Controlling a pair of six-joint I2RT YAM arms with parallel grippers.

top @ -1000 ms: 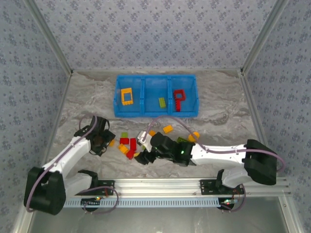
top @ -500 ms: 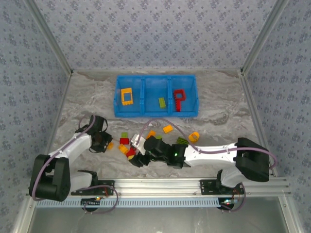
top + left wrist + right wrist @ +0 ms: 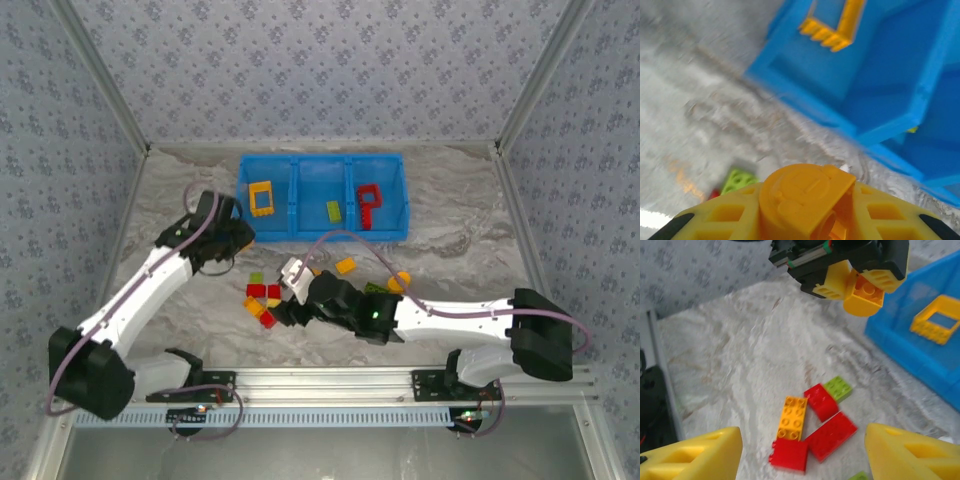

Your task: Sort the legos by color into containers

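My left jaws are closed down to a narrow gap on a single orange brick (image 3: 865,292), which sits clamped between them with its round stud facing my wrist camera (image 3: 807,192). A second ago these jaws stood wide and low over the loose pile. They have since shut, lifted the brick off the worktop (image 3: 450,230) and swung to the near left corner of the blue bin (image 3: 320,232). I judge the pick done, with only the drop into the left compartment left for this brick. My right jaws are spread wide with nothing between them, hanging above the pile. They have held that width while the arm shifted a little over the bricks. Beneath them I count three red bricks (image 3: 832,429) lying close together, one orange flat brick (image 3: 792,417) touching them, one green brick (image 3: 838,388) at the corner of a red one, and the edge of a second green piece at the bottom of that view. From above, two more orange bricks (image 3: 345,265) and a green one lie near my right arm, though I cannot count what the arm covers. The one bin has three compartments, each holding one piece: an orange frame (image 3: 262,198) on the left, a green block (image 3: 333,210) in the middle, a red piece (image 3: 370,206) on the right.
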